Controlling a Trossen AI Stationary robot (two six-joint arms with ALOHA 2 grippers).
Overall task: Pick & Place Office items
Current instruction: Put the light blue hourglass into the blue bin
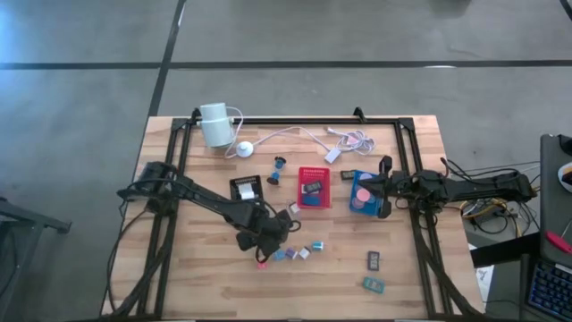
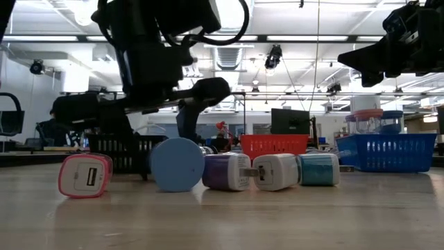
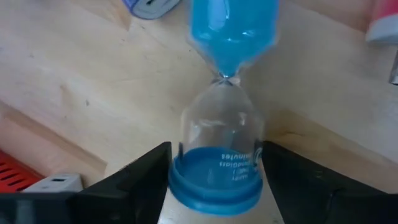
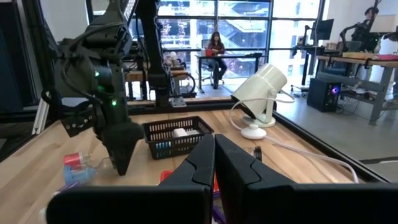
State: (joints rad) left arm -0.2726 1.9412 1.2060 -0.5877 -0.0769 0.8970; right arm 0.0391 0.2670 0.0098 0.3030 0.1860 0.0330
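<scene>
A glass hourglass (image 3: 217, 118) with blue sand and blue end caps lies on its side on the wooden table. My left gripper (image 3: 214, 186) (image 1: 265, 243) points down over it, open, with one finger on each side of the hourglass's near cap. In the low view the other cap shows as a blue disc (image 2: 178, 164). Beside it a pink block (image 2: 84, 175), a purple block (image 2: 225, 171), a white block (image 2: 275, 171) and a teal block (image 2: 319, 169) rest on the table. My right gripper (image 4: 214, 162) (image 1: 386, 188) waits shut at the right, by the blue tray. My left gripper comes from above with its fingers (image 3: 140, 180) close against the two sides of the hourglass's near blue cap (image 3: 214, 193). Whether they touch it, I cannot tell. The hourglass lies flat on the table, pointing away from the fingers.
A black tray (image 1: 246, 190), a red tray (image 1: 314, 186) and a blue tray (image 1: 362, 199) stand mid-table. A second small hourglass (image 1: 279, 168) is between the black and red ones. A white cylinder device (image 1: 214, 123) with its cable sits at the far edge. A dark clip and a teal one lie near right.
</scene>
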